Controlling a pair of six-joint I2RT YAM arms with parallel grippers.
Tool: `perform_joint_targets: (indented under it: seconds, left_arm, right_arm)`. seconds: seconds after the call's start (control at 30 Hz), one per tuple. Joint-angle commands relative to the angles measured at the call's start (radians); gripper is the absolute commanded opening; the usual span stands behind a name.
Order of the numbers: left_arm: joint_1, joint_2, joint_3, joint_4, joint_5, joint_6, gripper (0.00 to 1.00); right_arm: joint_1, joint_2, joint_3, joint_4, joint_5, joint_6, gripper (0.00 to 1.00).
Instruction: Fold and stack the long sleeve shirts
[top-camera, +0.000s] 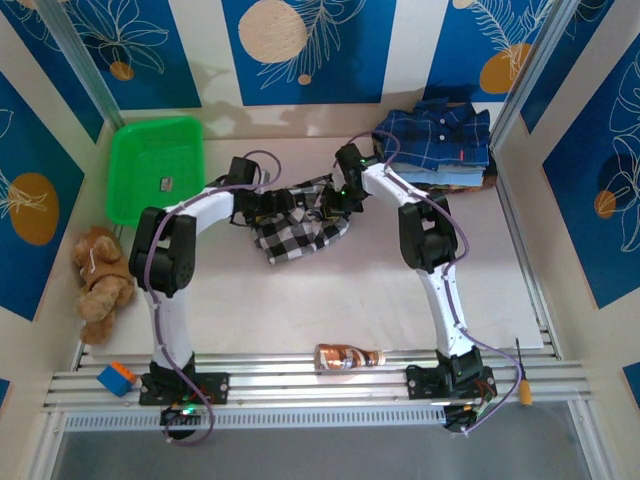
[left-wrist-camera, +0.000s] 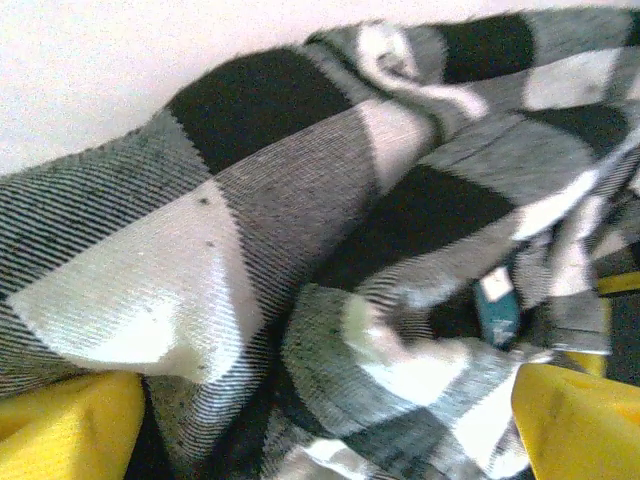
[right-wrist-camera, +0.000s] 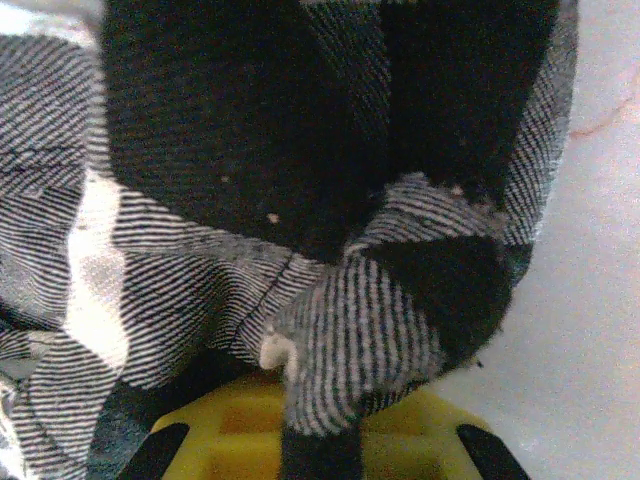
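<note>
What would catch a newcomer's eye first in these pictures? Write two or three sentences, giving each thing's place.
The black-and-white checked shirt lies crumpled mid-table between the left gripper and the right gripper, which pinches a fold of it. At the far right corner a navy plaid shirt tops a folded stack. A bright green basket sits at the far left, and a brown plush toy lies nearer, at the left edge.

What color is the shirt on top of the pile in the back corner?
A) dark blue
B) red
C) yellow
A: the top shirt on the pile is dark blue with thin light lines crossing it.
</note>
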Motion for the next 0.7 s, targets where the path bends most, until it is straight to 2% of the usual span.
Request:
perform_joint_targets:
  seconds: [0.0,0.1,0.17,0.27,0.43,0.67]
  left_arm:
    - [0.012,-0.137,0.048,0.052,0.026,-0.028,0.97]
    - [0.015,-0.208,0.086,0.048,0.003,-0.028,1.00]
    - [0.022,-0.249,0.107,0.057,-0.036,-0.033,1.00]
    - [0.038,-0.263,0.170,0.081,-0.031,-0.058,1.00]
    - [0.038,-0.260,0.307,0.039,-0.023,-0.047,1.00]
    - [0.039,-0.319,0.333,0.025,-0.062,-0.006,1.00]
  right_arm:
    - [0.000,-0.091,0.016,-0.049,0.282,-0.026,0.00]
    - [-0.007,-0.162,0.057,-0.058,0.440,-0.079,0.00]
    - [-0.019,-0.196,0.106,-0.058,0.488,-0.116,0.00]
    - [-0.022,-0.215,0.190,-0.045,0.551,-0.196,0.00]
    - [-0.028,-0.201,0.334,-0.042,0.601,-0.314,0.00]
    - [-0.040,-0.210,0.471,0.002,0.598,-0.372,0.00]
